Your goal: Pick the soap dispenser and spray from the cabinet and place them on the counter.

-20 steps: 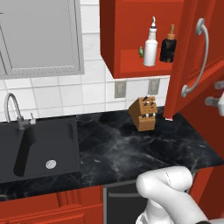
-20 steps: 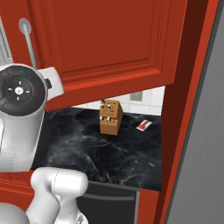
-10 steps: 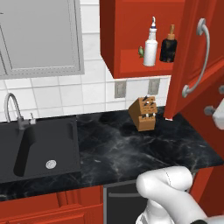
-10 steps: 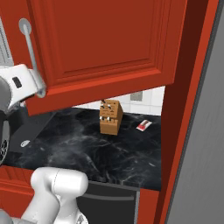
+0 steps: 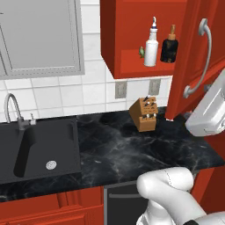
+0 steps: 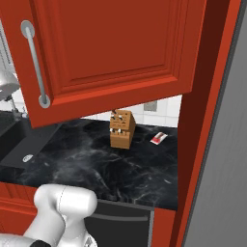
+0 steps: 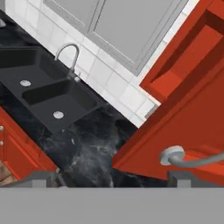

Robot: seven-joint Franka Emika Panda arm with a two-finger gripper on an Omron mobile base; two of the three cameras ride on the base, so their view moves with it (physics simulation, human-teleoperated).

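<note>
Left base view: spray (image 5: 151, 44), soap dispenser (image 5: 169, 45) shelved; gripper state unclear.

**Bystanders around the sink**

A wooden knife block (image 5: 144, 114) stands upright near the tiled wall. A small red-and-white packet (image 6: 158, 138) lies beside it. The black sink basin (image 5: 37, 148) carries a curved silver faucet (image 5: 13, 110).

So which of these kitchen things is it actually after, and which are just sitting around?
Part of the job: soap dispenser, spray, both on the shelf of the open red cabinet; the black counter.

Just lying about: knife block, sink, tap, small red packet.
</note>
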